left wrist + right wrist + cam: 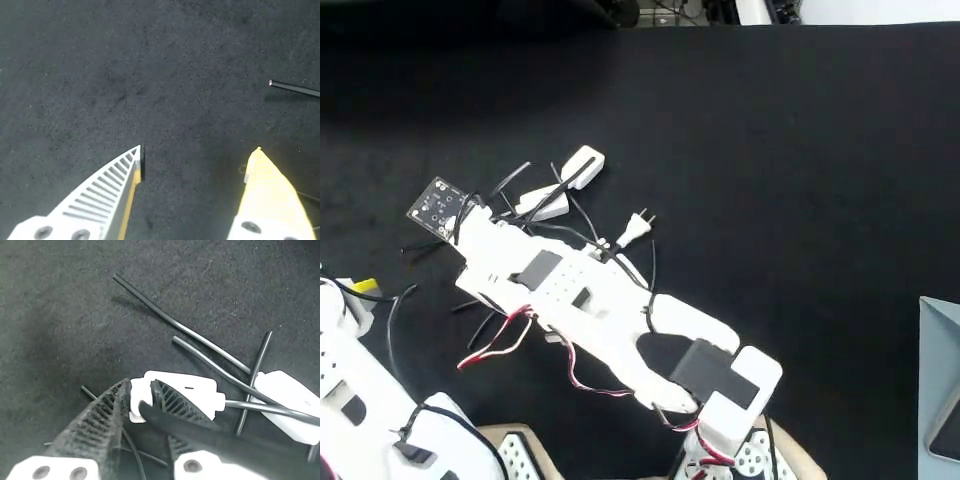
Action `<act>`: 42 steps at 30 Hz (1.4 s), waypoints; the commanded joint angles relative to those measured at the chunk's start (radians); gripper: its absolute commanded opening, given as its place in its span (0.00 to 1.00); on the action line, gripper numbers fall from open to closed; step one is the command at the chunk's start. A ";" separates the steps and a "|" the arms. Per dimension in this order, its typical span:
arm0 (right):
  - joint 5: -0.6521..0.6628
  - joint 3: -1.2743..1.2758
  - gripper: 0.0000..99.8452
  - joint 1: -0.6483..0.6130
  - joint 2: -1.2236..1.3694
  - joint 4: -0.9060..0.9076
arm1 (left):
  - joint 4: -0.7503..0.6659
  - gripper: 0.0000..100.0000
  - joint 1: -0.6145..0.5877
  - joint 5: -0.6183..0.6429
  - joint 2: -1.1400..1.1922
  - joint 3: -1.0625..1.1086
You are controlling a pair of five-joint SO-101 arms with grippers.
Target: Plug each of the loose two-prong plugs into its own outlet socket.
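1. Right gripper jaws pinch a white corded connector, well in from the table's left edge
2. Left gripper hangs spread over bare table
3. Grasp looks set; next, align it with the outlet socket nearby

A black, felt-like mat covers the table. At its right edge sits a grey, tray-like object with something dark inside, and a strip of tan board shows along the near edge
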 commanded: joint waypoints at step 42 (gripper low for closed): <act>-0.025 -0.056 0.01 0.021 0.097 -0.057 | 0.005 0.32 -0.005 0.005 -0.023 -0.004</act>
